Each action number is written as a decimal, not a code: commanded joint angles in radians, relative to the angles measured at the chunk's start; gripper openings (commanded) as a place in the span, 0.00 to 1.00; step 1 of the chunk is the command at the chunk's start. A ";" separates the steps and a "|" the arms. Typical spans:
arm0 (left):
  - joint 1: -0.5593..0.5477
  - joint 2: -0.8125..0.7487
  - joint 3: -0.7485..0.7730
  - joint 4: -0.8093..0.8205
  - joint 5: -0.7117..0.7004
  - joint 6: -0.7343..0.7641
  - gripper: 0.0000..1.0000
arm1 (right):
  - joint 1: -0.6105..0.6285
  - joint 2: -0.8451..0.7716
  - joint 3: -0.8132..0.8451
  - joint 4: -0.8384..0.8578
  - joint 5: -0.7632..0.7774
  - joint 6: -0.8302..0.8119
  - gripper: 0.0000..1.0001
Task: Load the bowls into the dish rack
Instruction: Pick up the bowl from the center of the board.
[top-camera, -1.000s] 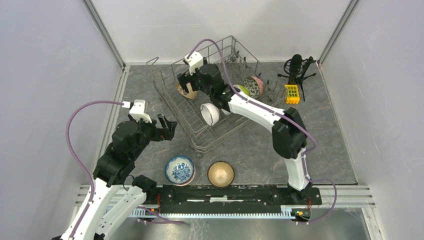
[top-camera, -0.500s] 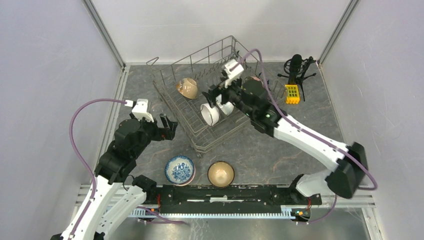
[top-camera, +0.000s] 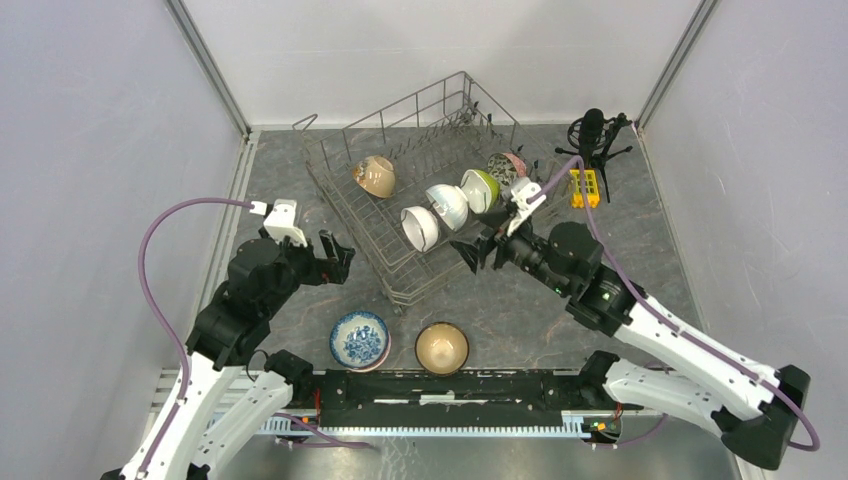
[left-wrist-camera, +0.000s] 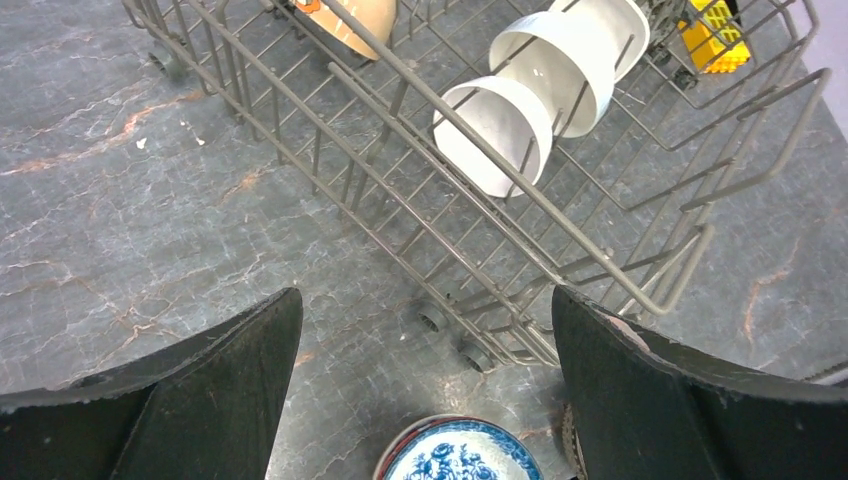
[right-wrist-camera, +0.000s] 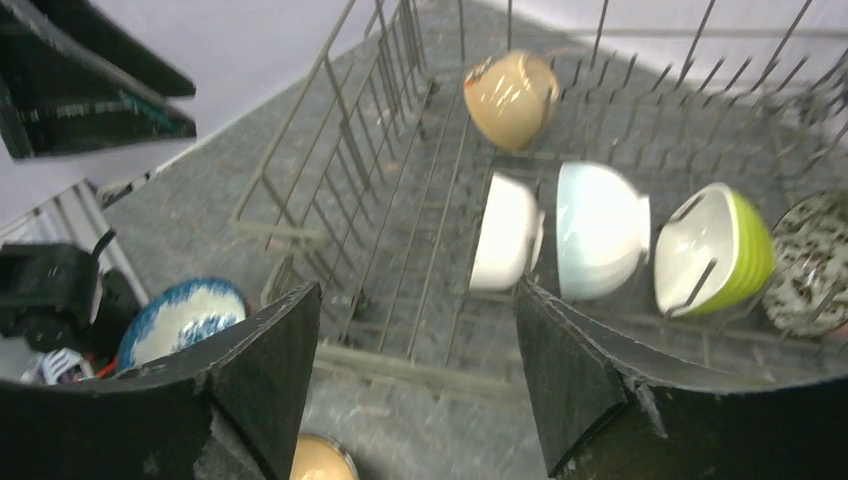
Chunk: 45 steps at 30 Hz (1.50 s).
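Two bowls sit mouth up on the counter (top-camera: 500, 312) at the lower centre of the overhead view: a blue-and-white bowl (top-camera: 360, 340) and, just to its right, a gold-brown bowl (top-camera: 442, 347). The left tool (top-camera: 335, 256) hangs open and empty, above and slightly left of the blue-and-white bowl. That bowl shows at the bottom edge of the left wrist view, between the fingers (left-wrist-camera: 200, 400), so the left arm is the nearer one to it. The right tool (top-camera: 477, 251), jaws apart with nothing in them, sits beside the lower right side of the dish rack (top-camera: 352, 222), above and right of the gold-brown bowl. Being round, neither bowl has a long axis to line up with.

The dish rack, angled in the upper centre, holds five bowls on edge. A tan bowl (top-camera: 376, 177) stands alone at upper left. The rest form a row rising to the right: white bowl (top-camera: 420, 228), pale bowl (top-camera: 447, 205), lime green bowl (top-camera: 481, 190), speckled bowl (top-camera: 506, 168).
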<state>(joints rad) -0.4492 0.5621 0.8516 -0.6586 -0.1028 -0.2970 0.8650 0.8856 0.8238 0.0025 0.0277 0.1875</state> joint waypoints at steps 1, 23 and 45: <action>0.003 0.000 0.060 -0.028 0.066 -0.035 1.00 | 0.018 -0.062 -0.053 -0.161 -0.080 0.066 0.73; 0.003 -0.016 0.058 -0.174 0.338 -0.108 1.00 | 0.196 -0.096 -0.431 -0.170 -0.106 0.390 0.59; 0.003 -0.080 -0.060 -0.237 0.625 -0.173 1.00 | 0.310 0.188 -0.352 -0.070 0.129 0.496 0.52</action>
<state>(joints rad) -0.4492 0.4995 0.8173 -0.8928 0.4183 -0.3939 1.1549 1.0431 0.4206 -0.1104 0.0856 0.6594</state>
